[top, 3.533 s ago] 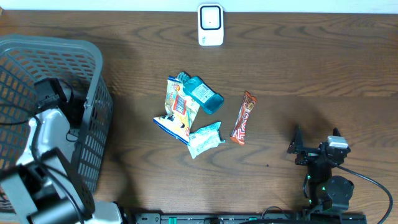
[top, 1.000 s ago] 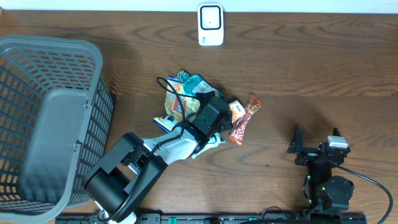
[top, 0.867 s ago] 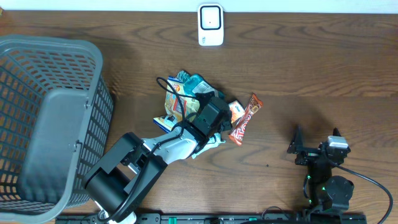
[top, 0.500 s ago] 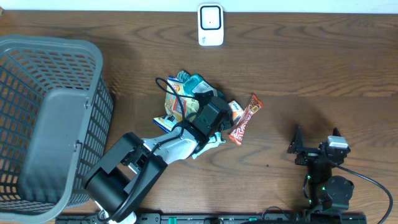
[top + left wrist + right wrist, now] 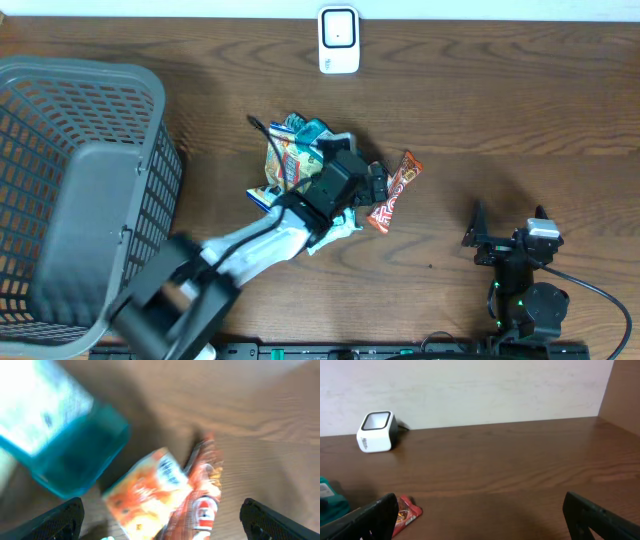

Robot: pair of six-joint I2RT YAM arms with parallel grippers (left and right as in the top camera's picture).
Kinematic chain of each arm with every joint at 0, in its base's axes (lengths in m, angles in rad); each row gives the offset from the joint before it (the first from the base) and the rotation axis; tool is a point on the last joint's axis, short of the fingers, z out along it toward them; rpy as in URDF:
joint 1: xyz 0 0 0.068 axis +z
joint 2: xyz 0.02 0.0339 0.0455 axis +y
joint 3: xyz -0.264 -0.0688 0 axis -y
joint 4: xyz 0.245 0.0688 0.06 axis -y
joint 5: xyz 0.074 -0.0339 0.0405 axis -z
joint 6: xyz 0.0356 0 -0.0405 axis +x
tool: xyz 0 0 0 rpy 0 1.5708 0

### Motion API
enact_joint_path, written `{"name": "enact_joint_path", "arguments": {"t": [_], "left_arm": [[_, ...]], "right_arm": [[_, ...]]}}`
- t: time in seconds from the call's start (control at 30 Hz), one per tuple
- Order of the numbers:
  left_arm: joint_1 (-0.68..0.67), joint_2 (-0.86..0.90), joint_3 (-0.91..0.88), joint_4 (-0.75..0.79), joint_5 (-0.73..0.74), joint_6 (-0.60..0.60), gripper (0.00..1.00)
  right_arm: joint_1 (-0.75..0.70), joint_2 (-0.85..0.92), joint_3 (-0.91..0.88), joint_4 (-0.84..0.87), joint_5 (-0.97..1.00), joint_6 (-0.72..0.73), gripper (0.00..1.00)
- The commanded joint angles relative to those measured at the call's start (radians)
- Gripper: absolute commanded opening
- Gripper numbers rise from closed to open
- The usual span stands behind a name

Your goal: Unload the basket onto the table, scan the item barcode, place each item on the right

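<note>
- The orange packet (image 5: 150, 492) lies in the cluster of goods at the middle of the table (image 5: 500, 120), directly below my left pincer (image 5: 164, 519). The wrist view is blurred, so I cannot read any print or find a barcode on it.
- My left pincer stands wide, one finger (image 5: 60, 519) out at each side of the packet, and nothing is gripped between them.
- Its right edge meets the red-brown candy bar (image 5: 393, 192), which lies slanted on the wood. I cannot tell whether the packet overlaps it or only touches it.
- On the packet's left and farther from me is the teal container (image 5: 75, 455), and beyond that the yellow snack bag (image 5: 285, 165).
- A pale green wrapper (image 5: 340, 228) lies at the near edge of the cluster, partly under my left arm.
- The white scanner (image 5: 339, 40) stands at the far edge of the table, well apart from the cluster.
- The grey mesh basket (image 5: 60, 80) fills the left end of the table.
- My right pincer (image 5: 480, 522) sits near the front right, jaws wide, holding nothing, facing the far edge across bare wood, with the scanner off to the left.
</note>
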Motion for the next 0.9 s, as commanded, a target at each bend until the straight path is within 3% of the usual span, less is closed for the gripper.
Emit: {"name": "enact_joint_path", "arguments": {"t": [0.0,0.17,0.37,0.53,0.7,0.87], "left_arm": [[0.001,-0.151,0.088,-0.034,-0.157,0.256,0.99],[0.033,-0.317,0.172,-0.039,-0.418,0.507,1.0],[0.162,-0.43,0.311,-0.039,-0.519,0.789,1.0],[0.272,-0.484,0.343,-0.074,-0.518,0.8,1.0],[0.284,-0.507,0.343,-0.281,-0.494,0.885,1.0],[0.284,-0.57,0.337,-0.307,-0.406,0.958,1.0]], "right_arm": [[-0.005,-0.006,-0.002,-0.005,-0.003,0.012,0.99],[-0.005,-0.006,-0.002,-0.005,-0.003,0.012,0.99],[-0.005,-0.006,-0.002,-0.005,-0.003,0.012,0.99],[-0.005,-0.006,-0.002,-0.005,-0.003,0.012,0.99],[-0.005,-0.006,-0.002,-0.005,-0.003,0.012,0.99],[-0.005,-0.006,-0.002,-0.005,-0.003,0.012,0.99]]}}
